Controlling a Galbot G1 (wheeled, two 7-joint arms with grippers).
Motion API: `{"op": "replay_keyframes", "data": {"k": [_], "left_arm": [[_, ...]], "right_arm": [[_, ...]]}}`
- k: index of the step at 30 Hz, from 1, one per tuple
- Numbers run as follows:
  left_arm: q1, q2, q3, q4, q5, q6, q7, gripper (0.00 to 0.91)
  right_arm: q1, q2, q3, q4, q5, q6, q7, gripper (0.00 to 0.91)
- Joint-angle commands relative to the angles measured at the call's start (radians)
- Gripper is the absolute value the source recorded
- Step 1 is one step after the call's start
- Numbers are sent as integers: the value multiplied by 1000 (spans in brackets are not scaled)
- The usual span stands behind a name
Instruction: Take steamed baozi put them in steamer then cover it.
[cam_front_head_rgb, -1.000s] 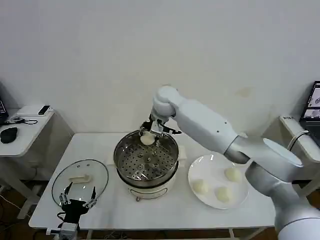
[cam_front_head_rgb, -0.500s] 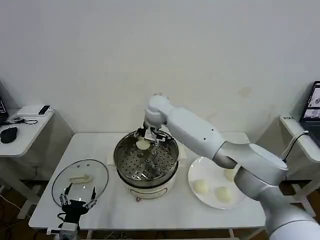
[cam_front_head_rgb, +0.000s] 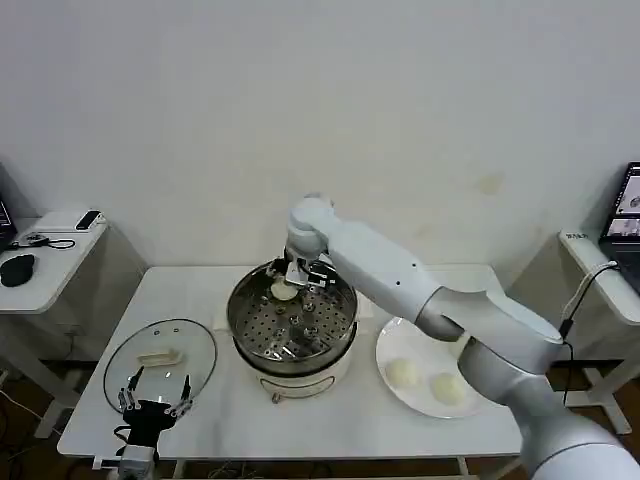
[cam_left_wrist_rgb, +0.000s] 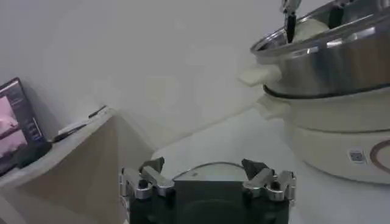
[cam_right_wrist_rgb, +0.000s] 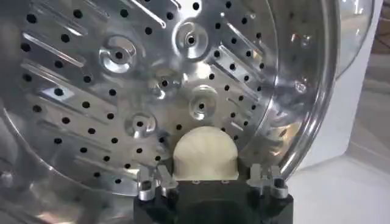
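Surface: a white table (cam_front_head_rgb: 230, 410) is set against a plain pale wall; a smaller side table (cam_front_head_rgb: 45, 262) with a mouse and small devices is seen at the robot's left.
Steamer: the steamer (cam_front_head_rgb: 292, 325) is placed at the table's middle, uncovered, its perforated tray bare apart from the bun being brought in.
Right gripper: the right gripper (cam_front_head_rgb: 290, 284) is held over the steamer's far rim, its fingers closed around one steamed baozi (cam_right_wrist_rgb: 205, 153), just above the tray.
Plate: two more buns (cam_front_head_rgb: 402, 373) are seen on a white plate (cam_front_head_rgb: 400, 330) just right of the steamer, partly crossed by the right arm.
Cover: the cover (cam_front_head_rgb: 160, 358) is laid flat on the table, left of the steamer.
Left gripper: the left gripper (cam_front_head_rgb: 155, 402) is parked beside the cover's near edge, fingers spread wide, nothing held.
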Motion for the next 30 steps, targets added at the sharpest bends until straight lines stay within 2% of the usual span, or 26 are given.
{"op": "replay_keyframes", "data": {"k": [1, 8, 15, 19, 21, 23, 25, 26, 28, 30], "left_arm": [[-1, -1, 1, 3, 0, -1, 0, 907], [-2, -3, 2, 4, 0, 0, 0, 907], [5, -2, -1, 2, 0, 0, 0, 907], [5, -1, -3, -1, -1, 1, 2, 907], [3, -3, -3, -1, -3, 3, 4, 907], [2, -5, -2, -3, -1, 5, 8, 907], [3, -6, -2, -9, -2, 5, 11, 907], [5, -5, -2, -16, -5, 6, 13, 907], [4, -4, -4, -20, -13, 7, 14, 907], [1, -1, -5, -22, -21, 7, 14, 907]], "right_arm": [[-5, 6, -2, -15, -6, -3, 14, 907], [-2, 2, 0, -6, 2, -12, 4, 907], [17, -43, 10, 59, 86, -48, -37, 907], [55, -127, 30, 152, 244, -115, -68, 907], [80, -173, 32, 216, 324, -171, -74, 907], [102, -224, 35, 258, 466, -221, -72, 907], [114, -254, 39, 283, 525, -250, -69, 907], [125, -288, 38, 306, 581, -290, -57, 907], [140, -347, 29, 344, 653, -403, -34, 907], [148, -404, 28, 378, 728, -564, -17, 907]]}}
